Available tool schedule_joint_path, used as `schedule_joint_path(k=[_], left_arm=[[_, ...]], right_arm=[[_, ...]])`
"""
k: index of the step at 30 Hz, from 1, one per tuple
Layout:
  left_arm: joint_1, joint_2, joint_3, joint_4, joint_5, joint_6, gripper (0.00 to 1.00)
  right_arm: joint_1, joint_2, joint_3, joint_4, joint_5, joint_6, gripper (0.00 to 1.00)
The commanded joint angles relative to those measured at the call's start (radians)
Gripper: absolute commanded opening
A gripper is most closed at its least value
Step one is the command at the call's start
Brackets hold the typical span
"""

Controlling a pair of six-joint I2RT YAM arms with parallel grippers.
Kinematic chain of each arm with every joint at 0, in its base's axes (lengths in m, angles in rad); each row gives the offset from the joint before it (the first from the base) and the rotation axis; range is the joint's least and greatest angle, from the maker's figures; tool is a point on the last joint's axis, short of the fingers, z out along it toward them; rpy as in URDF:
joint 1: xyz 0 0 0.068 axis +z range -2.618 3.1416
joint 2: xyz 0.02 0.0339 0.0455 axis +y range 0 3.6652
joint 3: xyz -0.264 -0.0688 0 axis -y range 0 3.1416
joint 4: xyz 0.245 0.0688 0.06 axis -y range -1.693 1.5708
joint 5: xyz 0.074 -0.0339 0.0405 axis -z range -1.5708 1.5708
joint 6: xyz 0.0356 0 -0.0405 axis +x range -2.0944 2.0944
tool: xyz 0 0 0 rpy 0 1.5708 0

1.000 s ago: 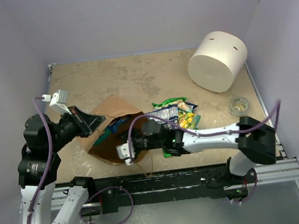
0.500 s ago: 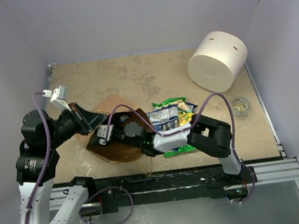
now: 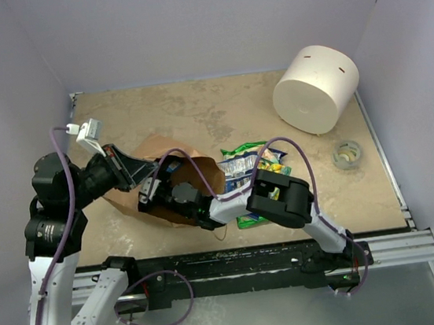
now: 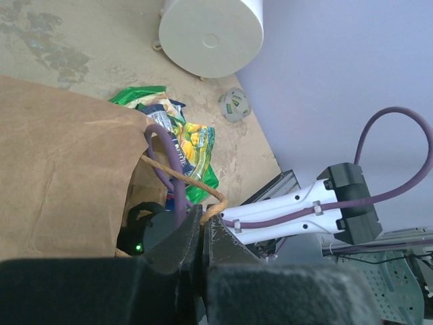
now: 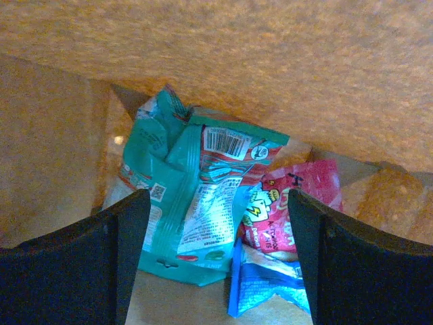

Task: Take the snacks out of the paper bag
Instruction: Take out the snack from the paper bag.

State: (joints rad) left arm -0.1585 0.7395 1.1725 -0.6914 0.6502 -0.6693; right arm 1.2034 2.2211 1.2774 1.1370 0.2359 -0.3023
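**A:** Where is the right claw (image 5: 216, 223)?

**B:** Deep inside the paper bag (image 5: 284, 61), with its jaws spread wide and nothing between them. Straight ahead of it lies a teal packet (image 5: 183, 196). Toward its right finger is a red-pink packet (image 5: 294, 210) with one edge tucked under the teal one. Nearer the claw on that same side is a blue packet (image 5: 260, 294).

**A:** How should it make this grab?

**B:** I'd take the teal one first, since it sits on top and is nearly centred. Push in until the fingers straddle its crumpled edge, then close on that packet alone, not on the bag's paper. Draw straight back out through the mouth.

**A:** And the left claw (image 4: 203, 237)?

**B:** It is pinched shut on the bag at its tan handle (image 4: 183, 177) and holds the mouth up. The right arm's purple cable (image 4: 166, 159) runs just beside that handle, so I think it could snag on the way out.

**A:** What's outside the bag?

**B:** Behind the right claw, past the bag's mouth, a pile of packets (image 3: 253, 162) in green, yellow-green and blue-and-white lies on the surface (image 3: 195, 110). Well beyond that are a white cylinder (image 3: 316, 87) and a roll of tape (image 3: 347, 154).
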Motion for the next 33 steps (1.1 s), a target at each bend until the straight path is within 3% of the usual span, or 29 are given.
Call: schedule_joint_path(k=[1,8,11,14,17,25,33], left_arm=[[-0.001,0.012,0.035,0.076,0.05,-0.01,0.0],[-0.001,0.025,0.024,0.054,0.045,-0.045,0.0],[-0.001,0.026,0.025,0.025,0.029,-0.055,0.0],[-0.001,0.015,0.037,-0.024,-0.001,-0.057,0.0],[-0.001,-0.008,0.055,-0.118,-0.074,-0.045,0.0],[-0.001,-0.072,0.082,-0.312,-0.281,-0.033,0.0],[-0.001,-0.157,0.023,-0.352,-0.408,-0.087,0.0]], right_arm=[[0.001,0.045,0.091,0.056,0.002,0.073,0.85],[0.004,0.161,0.215,-0.053,-0.031,0.14,0.83],[0.004,0.206,0.292,-0.115,-0.047,0.155,0.77],[0.004,0.238,0.385,-0.21,-0.037,0.155,0.61],[-0.002,0.245,0.42,-0.228,-0.013,0.167,0.39],[-0.032,0.124,0.318,-0.189,0.072,0.06,0.0],[-0.039,-0.048,0.11,-0.128,0.059,0.012,0.0]])
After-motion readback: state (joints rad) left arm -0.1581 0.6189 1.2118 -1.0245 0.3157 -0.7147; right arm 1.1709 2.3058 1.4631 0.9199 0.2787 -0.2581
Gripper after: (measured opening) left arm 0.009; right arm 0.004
